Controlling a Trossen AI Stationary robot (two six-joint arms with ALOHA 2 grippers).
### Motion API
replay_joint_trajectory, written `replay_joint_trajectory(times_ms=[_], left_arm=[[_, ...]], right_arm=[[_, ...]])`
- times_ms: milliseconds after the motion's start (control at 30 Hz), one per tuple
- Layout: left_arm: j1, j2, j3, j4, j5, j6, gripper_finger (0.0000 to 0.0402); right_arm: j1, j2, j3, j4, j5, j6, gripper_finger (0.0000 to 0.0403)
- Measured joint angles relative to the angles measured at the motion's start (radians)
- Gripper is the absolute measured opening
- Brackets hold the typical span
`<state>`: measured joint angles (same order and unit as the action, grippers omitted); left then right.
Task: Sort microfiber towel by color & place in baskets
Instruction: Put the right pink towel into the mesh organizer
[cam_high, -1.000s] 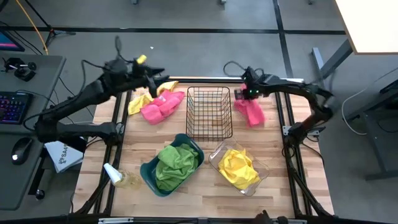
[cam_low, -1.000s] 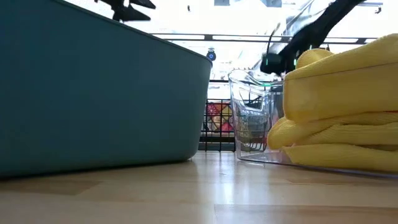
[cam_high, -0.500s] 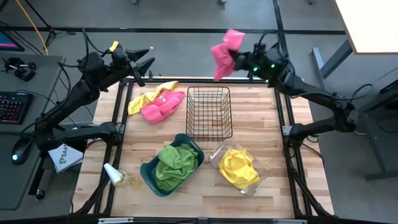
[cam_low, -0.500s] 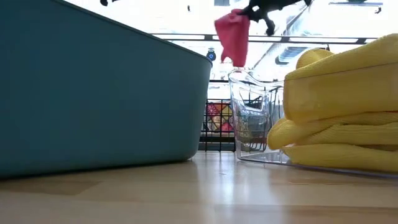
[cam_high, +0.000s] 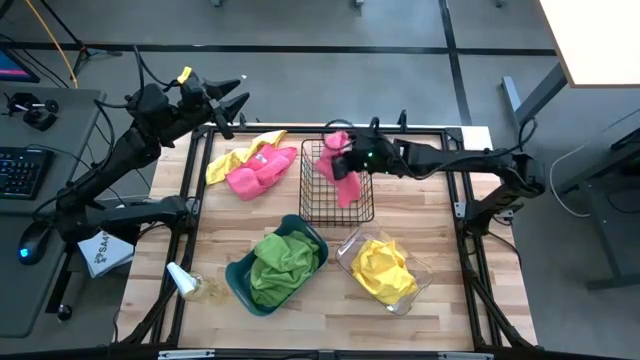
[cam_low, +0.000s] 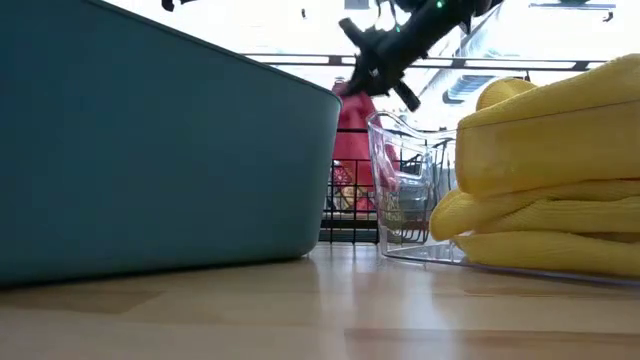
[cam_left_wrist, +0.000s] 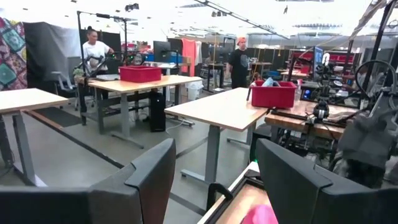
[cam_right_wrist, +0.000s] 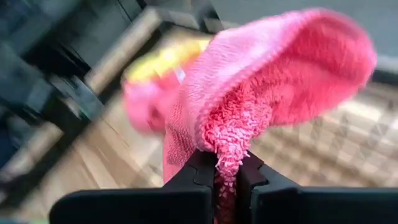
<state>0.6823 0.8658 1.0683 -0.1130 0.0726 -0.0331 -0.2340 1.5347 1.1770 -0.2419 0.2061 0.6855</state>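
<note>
My right gripper (cam_high: 340, 160) is shut on a pink towel (cam_high: 346, 182) over the black wire basket (cam_high: 337, 210). In the low view the towel (cam_low: 352, 130) hangs below the gripper (cam_low: 372, 62), and its lower end dips behind the basket's wires (cam_low: 345, 200). A green towel (cam_high: 283, 262) fills the teal bin (cam_high: 240, 275), and a yellow towel (cam_high: 383, 268) fills the clear bin (cam_high: 418, 272). A pink-and-yellow towel pile (cam_high: 252, 165) lies on the table's far left. My left gripper (cam_high: 228, 105) hovers open above the far left corner, touching nothing. My right gripper pinches a bunched fold of the pink towel (cam_right_wrist: 225, 163) between its two fingers (cam_right_wrist: 198, 177). The arm reaches in from the table's right side, over the basket. The towel is lifted clear of the table, and it hangs slack below the fingers into the basket's opening.
A bottle (cam_high: 190, 285) lies at the near left corner. Bare wood (cam_high: 440, 200) shows right of the wire basket and along the near edge. Beyond the table, the left wrist view shows desks and people (cam_left_wrist: 239, 59) in the room.
My right gripper lifted the pink towel off the table's far right, swung it high past the far edge, then carried it left and down over the wire basket. My left gripper drew back from the towel pile toward the far left corner, then stayed still.
</note>
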Motion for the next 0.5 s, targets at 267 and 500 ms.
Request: replay_joint_trajectory(times_ms=[267, 500], left_arm=[[0.000, 0.000, 0.000, -0.001, -0.001, -0.016, 0.0213], [0.000, 0.000, -0.001, -0.005, -0.001, -0.016, 0.0213]], right_arm=[[-0.027, -0.006, 0.000, -0.142, -0.194, -0.003, 0.0094], [-0.034, -0.006, 0.000, -0.098, -0.215, -0.121, 0.0253]])
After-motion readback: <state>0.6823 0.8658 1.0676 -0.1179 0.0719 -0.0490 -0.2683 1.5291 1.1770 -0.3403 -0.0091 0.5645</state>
